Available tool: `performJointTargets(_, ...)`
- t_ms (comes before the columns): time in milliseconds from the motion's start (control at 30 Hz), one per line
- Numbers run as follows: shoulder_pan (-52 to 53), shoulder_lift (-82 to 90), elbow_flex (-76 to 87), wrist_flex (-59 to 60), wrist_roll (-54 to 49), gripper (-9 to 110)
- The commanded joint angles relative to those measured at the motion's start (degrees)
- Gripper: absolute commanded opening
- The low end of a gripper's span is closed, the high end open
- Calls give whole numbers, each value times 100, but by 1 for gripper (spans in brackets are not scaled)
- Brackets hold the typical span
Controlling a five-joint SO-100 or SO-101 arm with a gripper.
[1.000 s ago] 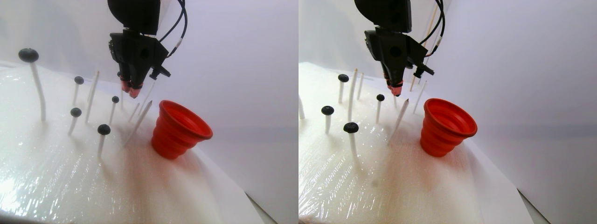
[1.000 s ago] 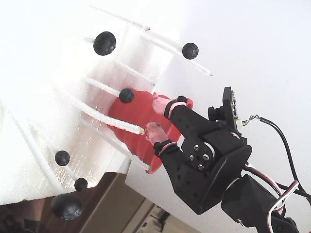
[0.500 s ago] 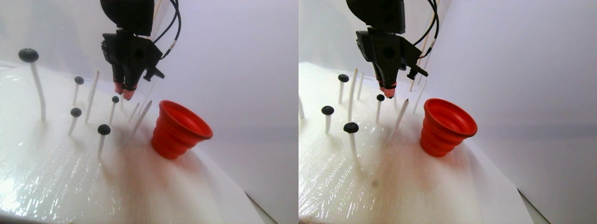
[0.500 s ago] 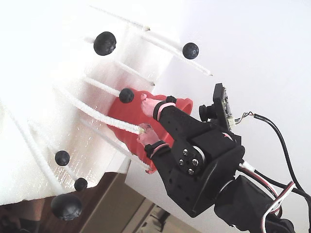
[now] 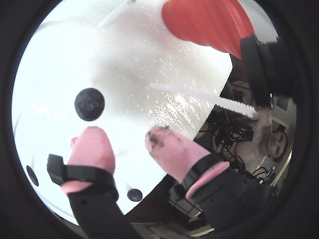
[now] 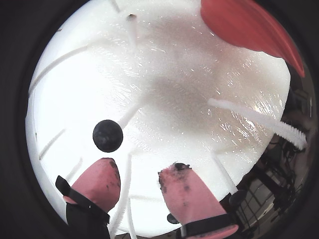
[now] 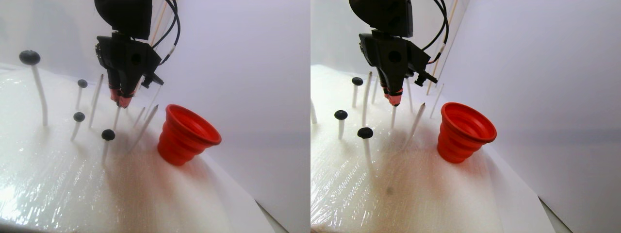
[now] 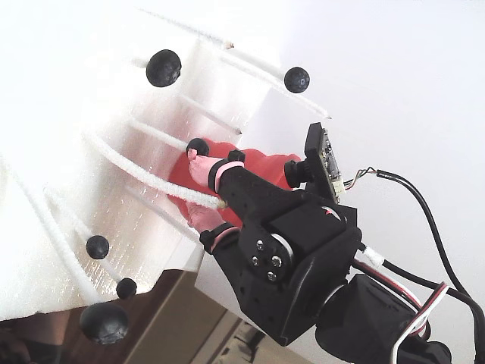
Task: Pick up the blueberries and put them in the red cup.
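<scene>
Several blueberries sit on top of thin white stalks stuck in a white foam bed. One blueberry point(image 5: 89, 104) lies just beyond my left fingertip; it also shows in the other wrist view point(image 6: 107, 135). Others show in the stereo pair view point(image 7: 108, 134) and the fixed view point(image 8: 164, 68). The red cup point(image 7: 187, 133) stands on the foam to the right of the stalks, and also shows in both wrist views point(image 5: 207, 22) point(image 6: 249, 25). My gripper point(image 5: 124, 137) point(image 6: 139, 169) point(image 7: 121, 99), with pink, stained fingertips point(image 6: 174, 174), is open and empty above the foam.
Bare white stalks point(image 5: 199, 97) point(image 7: 145, 124) stand tilted around the gripper and between it and the cup. The foam bed point(image 7: 58, 194) ends at the right and front, with dark clutter beyond its edge point(image 5: 234, 134). A white wall stands behind the cup.
</scene>
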Motion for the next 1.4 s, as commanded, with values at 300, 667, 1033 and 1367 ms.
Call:
performJointTargets(300,97,167,-176,35,-299,14)
performJointTargets(667,141,-62,-510,18,-501,14)
performJointTargets(1033,88,-237,-633,-44,-606,14)
performJointTargets(1367,18,-369,-800,-70,-703,14)
